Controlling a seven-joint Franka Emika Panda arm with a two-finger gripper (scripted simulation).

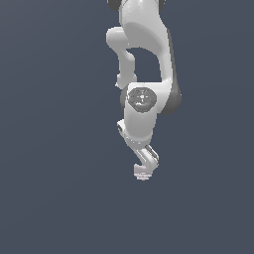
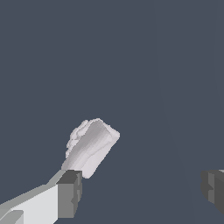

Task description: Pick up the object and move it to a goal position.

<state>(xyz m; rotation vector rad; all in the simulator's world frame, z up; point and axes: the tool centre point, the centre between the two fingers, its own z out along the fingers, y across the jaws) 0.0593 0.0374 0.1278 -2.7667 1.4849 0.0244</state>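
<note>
Over grey floor (image 1: pixel 49 198), downward arm (image 1: pixel 144 99), spread fingers (image 2: pixel 70 192) beside object (image 2: pixel 91 146).

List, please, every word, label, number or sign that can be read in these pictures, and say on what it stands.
None: no readable text in either view.
The object carries only faint grey marks, no letters.
The arm and the open tool are plain white and grey.
The round grey disc on the arm shows a blurred pattern, not writing.

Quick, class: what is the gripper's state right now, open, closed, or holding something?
Gripper: open, holding nothing; the jaws stand wide apart, and the object lies by one finger, not clamped.
</note>
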